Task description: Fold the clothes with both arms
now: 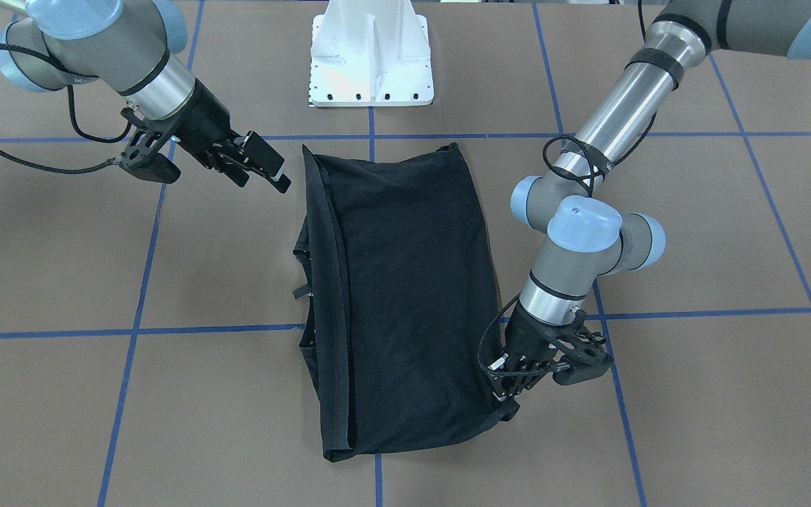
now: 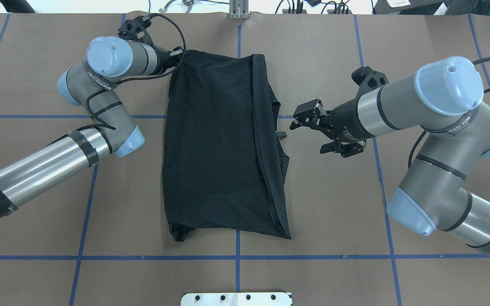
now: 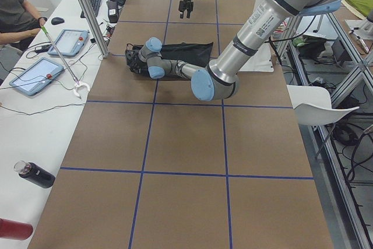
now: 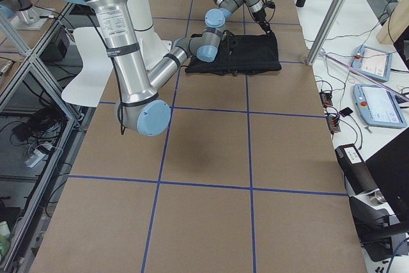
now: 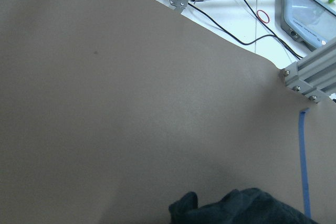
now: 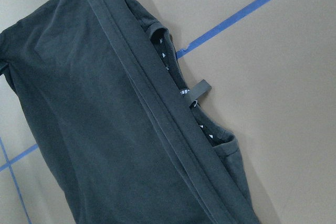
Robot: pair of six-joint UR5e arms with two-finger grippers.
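Observation:
The clothes, a black T-shirt (image 1: 405,282), lie folded into a long strip in the middle of the table, plain side up (image 2: 215,144). My left gripper (image 1: 510,394) is down at the strip's far corner, shut on the cloth there (image 2: 178,54). The left wrist view shows only a dark bunch of the cloth (image 5: 236,208) at its bottom edge. My right gripper (image 2: 299,120) hovers open just off the shirt's other long edge, empty (image 1: 273,169). In the right wrist view the folded hem band (image 6: 157,98) runs diagonally, with a neck tag (image 6: 197,89) and bits of white print peeking out.
The white pedestal base (image 1: 370,63) stands at the robot's side of the table. Blue tape lines (image 2: 236,257) grid the brown surface. Beyond the far edge a white bench holds tablets (image 3: 69,42), cables, bottles (image 3: 35,174) and a metal post (image 3: 87,10); a person (image 3: 14,13) sits there.

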